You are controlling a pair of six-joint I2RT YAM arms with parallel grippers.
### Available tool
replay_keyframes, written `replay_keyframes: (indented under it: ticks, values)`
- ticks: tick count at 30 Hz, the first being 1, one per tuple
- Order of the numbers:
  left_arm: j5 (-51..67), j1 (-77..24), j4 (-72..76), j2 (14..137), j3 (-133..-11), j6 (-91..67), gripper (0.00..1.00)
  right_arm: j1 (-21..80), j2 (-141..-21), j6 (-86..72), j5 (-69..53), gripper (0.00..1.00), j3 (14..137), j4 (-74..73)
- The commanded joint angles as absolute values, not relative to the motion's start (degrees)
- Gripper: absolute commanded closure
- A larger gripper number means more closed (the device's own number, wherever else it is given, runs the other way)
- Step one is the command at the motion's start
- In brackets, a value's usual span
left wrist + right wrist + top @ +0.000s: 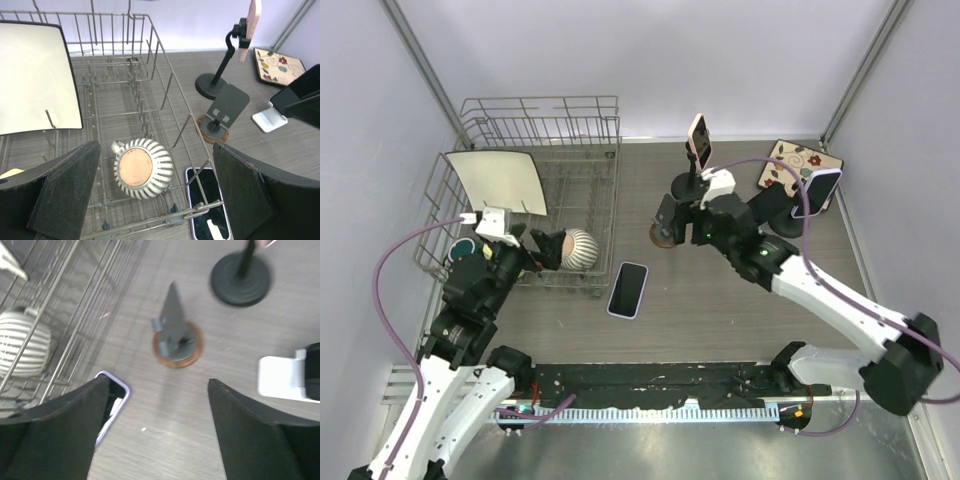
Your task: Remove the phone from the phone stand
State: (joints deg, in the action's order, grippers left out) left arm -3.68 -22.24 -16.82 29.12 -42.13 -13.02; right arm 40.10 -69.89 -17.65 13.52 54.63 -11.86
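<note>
Looking from the top view, I judge that the dark-screened phone in a lavender case is already off its stand. It lies flat on the grey wooden table, lower centre, just beside the wire dish rack. The small grey stand on a round brown base above it is empty. My right gripper is spread wide and holds nothing. My left gripper is fully spread, also empty. The phone seems light and stiff, with slippery glass. I would pinch its long cased edges.

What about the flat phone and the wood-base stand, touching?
Apart. The right wrist view shows the phone lying flat, with bare table between it and the stand.
</note>
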Motion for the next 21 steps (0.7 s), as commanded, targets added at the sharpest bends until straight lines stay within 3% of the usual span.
replay_keyframes:
  ticks: [1, 8, 12, 21]
  values:
    - [-7.6, -22.5, -17.0, 25.9, -42.5, -13.1, 0.0, 39.6, -61.9, -11.9, 27.2, 0.09, 54.4, -15.1]
    - [-7.8, -22.4, -17.3, 24.1, -41.6, -13.2, 0.0, 32.6, -58.7, -18.2, 37.9, 0.08, 53.8, -20.7]
    - [-6.7, -22.5, -17.3, 24.3, -41.3, -13.1, 0.0, 21.3, -57.1, -23.9, 28.9, 0.1, 49.7, -17.3]
    - [-4.5, -22.5, -17.0, 25.0, -40.9, -13.6, 0.0, 13.3, -54.7, -26.2, 25.0, 0.13, 37.7, 3.6]
